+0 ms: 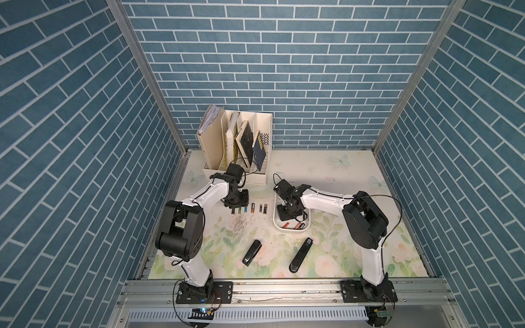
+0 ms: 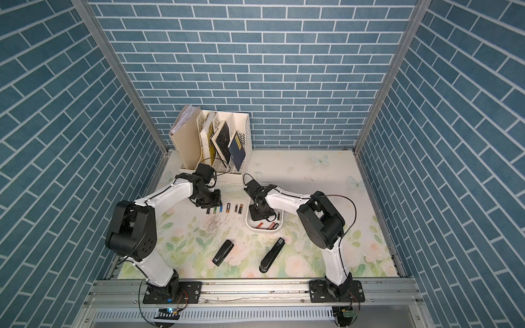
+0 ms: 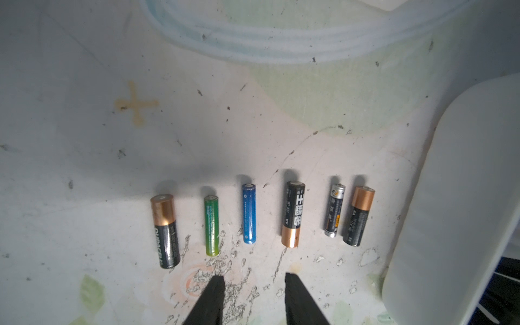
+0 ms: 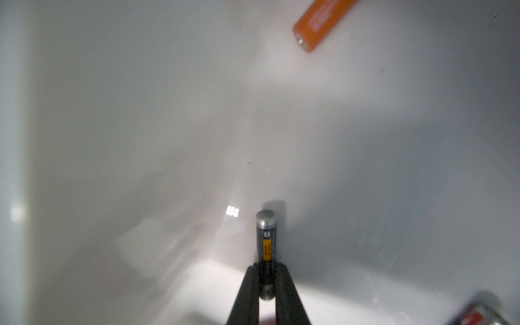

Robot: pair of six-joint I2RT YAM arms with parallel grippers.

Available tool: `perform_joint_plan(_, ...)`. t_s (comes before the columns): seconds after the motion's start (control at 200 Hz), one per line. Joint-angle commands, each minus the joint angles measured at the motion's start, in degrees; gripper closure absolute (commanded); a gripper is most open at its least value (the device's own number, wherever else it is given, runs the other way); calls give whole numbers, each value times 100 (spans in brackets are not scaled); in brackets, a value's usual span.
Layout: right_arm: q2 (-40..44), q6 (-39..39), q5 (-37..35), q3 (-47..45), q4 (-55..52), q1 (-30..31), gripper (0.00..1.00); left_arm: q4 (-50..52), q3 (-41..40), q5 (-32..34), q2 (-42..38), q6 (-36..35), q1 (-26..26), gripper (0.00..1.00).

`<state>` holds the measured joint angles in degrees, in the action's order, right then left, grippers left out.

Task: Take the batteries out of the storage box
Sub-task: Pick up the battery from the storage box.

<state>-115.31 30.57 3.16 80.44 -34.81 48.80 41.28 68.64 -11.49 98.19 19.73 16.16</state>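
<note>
Now my right tool [image 4: 267, 266] clamps a black battery [image 4: 266, 239] crosswise in the storage box [image 4: 140, 140] for lifting; left tool [image 3: 254, 277] half-open, empty.

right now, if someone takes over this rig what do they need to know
Left gripper: open, empty, hovering by the laid-out row.
Right gripper: shut on a black battery with a yellow label, inside the storage box.
Done: six batteries lie side by side on the table beside the box.
Left: lift the held one out and set it down. Several more batteries lie at the box's near end, and an orange battery is also in the box.
</note>
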Motion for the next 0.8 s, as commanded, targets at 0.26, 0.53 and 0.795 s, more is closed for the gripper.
perform_joint_plan(0.26, 81, -274, 85, 274, -377, -217, 92, 80, 51, 6, -124, 29, 48, 59)
perform_joint_plan(0.53, 447, -367, 297, 410, -609, -486, 92, 21, -3, -25, -102, 31, 80, 59)
perform_joint_plan(0.795, 1110, -494, 354, 492, -1072, -963, 92, -45, -6, -73, -56, 42, 98, 59)
